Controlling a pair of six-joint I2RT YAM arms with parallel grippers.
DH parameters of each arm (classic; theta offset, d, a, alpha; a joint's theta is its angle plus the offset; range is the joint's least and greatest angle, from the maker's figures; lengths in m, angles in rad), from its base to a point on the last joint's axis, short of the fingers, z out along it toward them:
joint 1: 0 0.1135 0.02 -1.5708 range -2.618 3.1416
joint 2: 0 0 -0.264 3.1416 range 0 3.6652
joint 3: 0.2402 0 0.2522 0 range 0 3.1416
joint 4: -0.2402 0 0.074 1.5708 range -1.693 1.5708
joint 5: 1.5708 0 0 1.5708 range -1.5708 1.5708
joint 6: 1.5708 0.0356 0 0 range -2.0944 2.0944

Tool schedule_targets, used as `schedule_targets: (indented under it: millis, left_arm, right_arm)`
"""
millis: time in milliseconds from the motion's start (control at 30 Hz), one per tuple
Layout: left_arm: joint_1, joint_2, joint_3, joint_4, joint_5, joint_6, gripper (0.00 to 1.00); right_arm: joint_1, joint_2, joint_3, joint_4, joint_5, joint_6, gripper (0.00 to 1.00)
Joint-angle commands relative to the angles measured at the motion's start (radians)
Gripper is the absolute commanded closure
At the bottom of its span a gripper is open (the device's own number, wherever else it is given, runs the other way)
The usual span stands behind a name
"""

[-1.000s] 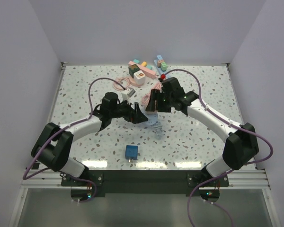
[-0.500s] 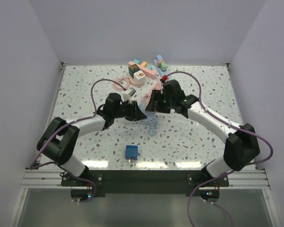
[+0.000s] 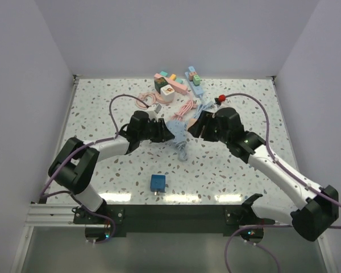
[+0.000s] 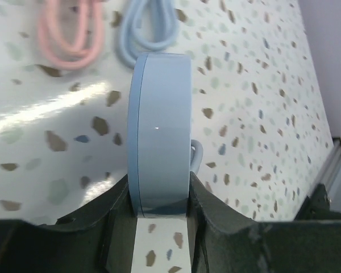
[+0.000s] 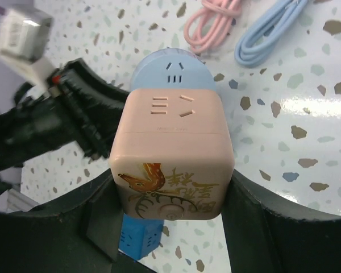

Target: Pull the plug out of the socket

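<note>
From above, your left claw [image 3: 165, 132] and right claw [image 3: 200, 126] face each other over the bench [image 3: 102, 102], the blue socket [image 3: 178, 132] between them. In the left wrist view that claw is pinched tight on the socket's flat faces. In the right wrist view the right claw, half spread, grips the pink plug [image 5: 171, 153], the socket just beyond it at 12 o'clock.

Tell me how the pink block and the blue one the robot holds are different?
The pink block is a boxy cube with rounded corners; the blue disc is round and flat. The pink block carries an orange animal picture and writing; the blue disc has no picture. The right gripper clamps the pink block, the left gripper the blue disc. Both have plug slots on one face.
</note>
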Motion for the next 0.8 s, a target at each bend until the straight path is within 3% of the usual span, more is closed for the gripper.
schedule_targets:
  millis: [0,133,200,300,433,600,767]
  left_arm:
    - [0.051,0.038,0.015,-0.079,-0.178,-0.007,1.0]
    - [0.054,0.027,0.039,-0.079,-0.157,0.0,1.0]
    - [0.055,0.007,0.049,-0.06,-0.146,0.0,1.0]
    - [0.055,-0.013,0.076,-0.06,-0.143,0.007,1.0]
    - [0.092,-0.001,0.107,-0.068,-0.116,0.013,1.0]
    - [0.129,0.022,0.141,-0.16,-0.028,0.051,1.0]
    - [0.161,-0.088,-0.001,-0.194,-0.105,0.063,1.0]
  right_arm:
    - [-0.006,-0.067,0.039,-0.045,-0.015,-0.062,1.0]
    - [-0.004,-0.069,0.031,-0.089,-0.12,-0.105,1.0]
    - [-0.004,-0.001,0.072,-0.214,-0.178,-0.171,1.0]
    - [0.0,0.04,0.069,-0.273,-0.249,-0.25,1.0]
    - [0.025,0.095,0.005,-0.287,-0.443,-0.329,1.0]
    - [0.124,0.178,-0.024,-0.261,-0.496,-0.357,1.0]
    - [0.17,0.281,-0.035,-0.227,-0.555,-0.375,1.0]
